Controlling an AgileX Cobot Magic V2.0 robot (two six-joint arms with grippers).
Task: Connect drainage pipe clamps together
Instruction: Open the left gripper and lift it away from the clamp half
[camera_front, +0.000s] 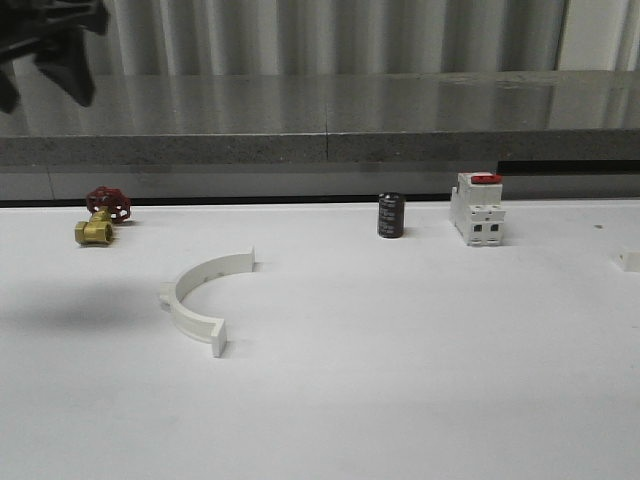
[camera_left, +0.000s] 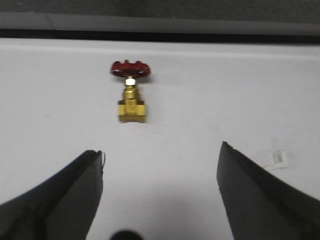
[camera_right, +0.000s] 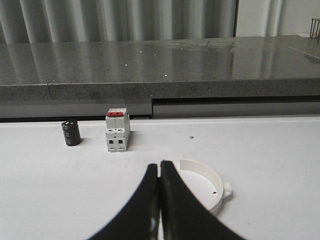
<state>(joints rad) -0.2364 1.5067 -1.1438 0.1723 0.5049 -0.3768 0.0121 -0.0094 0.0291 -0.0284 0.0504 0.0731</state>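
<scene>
One white half-ring drainage pipe clamp (camera_front: 205, 290) lies flat on the white table, left of centre, its open side facing right. A tab of it (camera_left: 278, 158) peeks past my left gripper's right finger. My left gripper (camera_front: 45, 75) hangs high at the far left, blurred; in its wrist view the left gripper (camera_left: 160, 148) is open and empty above the table. The second clamp (camera_right: 212, 184) lies by the right edge of the table (camera_front: 630, 262). My right gripper (camera_right: 159, 165) is shut on nothing, its tips well above the table.
A brass valve with a red handwheel (camera_front: 100, 215) (camera_left: 131, 95) lies at the back left. A black cylinder (camera_front: 391, 215) (camera_right: 71, 133) and a white breaker with a red top (camera_front: 476, 208) (camera_right: 118, 131) stand at the back. A grey stone ledge (camera_front: 330, 120) runs behind the table.
</scene>
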